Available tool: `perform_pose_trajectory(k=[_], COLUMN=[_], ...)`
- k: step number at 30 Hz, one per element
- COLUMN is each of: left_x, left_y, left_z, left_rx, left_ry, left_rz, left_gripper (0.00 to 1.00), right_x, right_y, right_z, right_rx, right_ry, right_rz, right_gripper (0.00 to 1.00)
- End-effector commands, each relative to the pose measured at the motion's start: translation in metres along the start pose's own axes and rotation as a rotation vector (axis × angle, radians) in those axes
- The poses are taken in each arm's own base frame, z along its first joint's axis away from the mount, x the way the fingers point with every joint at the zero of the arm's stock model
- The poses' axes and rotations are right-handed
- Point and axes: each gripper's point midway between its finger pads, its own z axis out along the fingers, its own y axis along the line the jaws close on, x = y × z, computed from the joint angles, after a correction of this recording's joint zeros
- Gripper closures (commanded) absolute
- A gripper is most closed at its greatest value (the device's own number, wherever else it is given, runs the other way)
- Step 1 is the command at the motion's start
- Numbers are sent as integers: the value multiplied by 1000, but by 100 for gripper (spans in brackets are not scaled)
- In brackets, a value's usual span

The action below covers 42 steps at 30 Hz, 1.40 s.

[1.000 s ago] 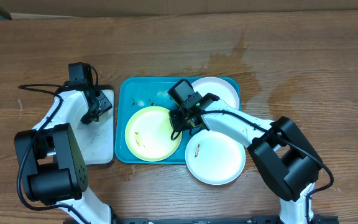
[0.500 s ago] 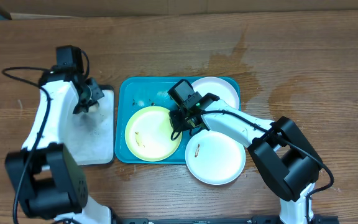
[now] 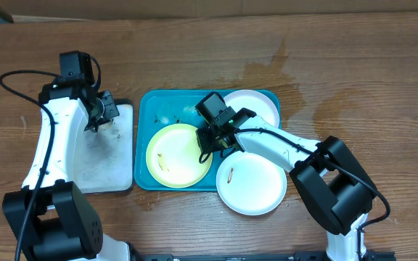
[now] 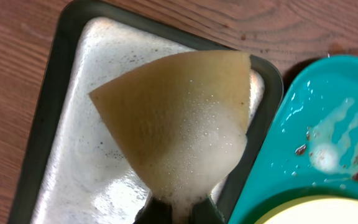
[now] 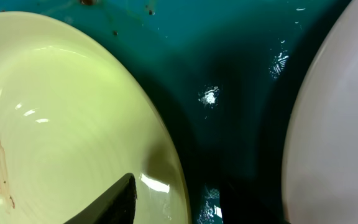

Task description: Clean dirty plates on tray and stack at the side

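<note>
The teal tray (image 3: 149,107) holds the pale yellow plate (image 3: 174,156) with brown smears. One white plate (image 3: 256,107) lies in the tray's back right corner. The other white plate (image 3: 256,185), with a brown smear, overlaps the tray's front right rim. My right gripper (image 3: 207,147) straddles the yellow plate's right rim: in the right wrist view one finger lies on the yellow plate (image 5: 61,106), the other outside its edge (image 5: 176,208), with a white plate (image 5: 337,124) at the right. My left gripper (image 3: 96,117) is shut on a foamy tan sponge (image 4: 179,124) above the black-rimmed tray.
The black-rimmed white tray (image 3: 111,170), its floor speckled (image 4: 86,155), stands left of the teal tray (image 4: 334,112). Food bits and water lie on the teal tray's floor. A wet patch (image 3: 281,69) marks the wooden table behind the tray.
My left arm has lifted and moved back and to the left with the sponge, above the black-rimmed tray. The right arm and the plates have not moved.
</note>
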Motion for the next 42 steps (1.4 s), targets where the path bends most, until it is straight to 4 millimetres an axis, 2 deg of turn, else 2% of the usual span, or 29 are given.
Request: perform_pose_trajectory(k=[1,7,12,15,18,21,26,29,31,36,38,42], left_x=[-6,-11,-14,-13,-22,-28,-17,-6,0,3,4,4], left_y=[-2,-1,-2,-6,-10,-12,-17,-23,-23,-22,-22,-22], left_z=[-9,-9,-10,-15,-28,-42,-41,-40,-40,-40,-40,-40], left_rx=[27,17,21,27,4,11,51,96,98,95,94,95], left_ry=[-22,-42,-56,-59,-124,-174,-131,-87,-65,-53,-50,-48], left_rz=[90,103,110,154,191,187,193,200,201,214,225,240], left_gripper=[96,96,96,96,96,96,96,96,96,96,96,96], right_x=[2,1,0,0,-2,-1,2,4,5,-8,-24,-47], right_y=[-5,-4,-4,-4,-3,-4,-5,-6,-6,-1,1,-8], right_z=[5,5,5,5,5,5,5,5,5,-2,-15,-38], right_rx=[21,18,18,18,13,15,21,25,26,10,16,103], right_ry=[4,-2,-3,-4,-14,-9,5,13,16,-27,-79,-182], right_rz=[4,3,3,2,1,2,4,6,6,2,1,1], right_gripper=[55,53,46,47,48,59,59,78,96,96,96,96])
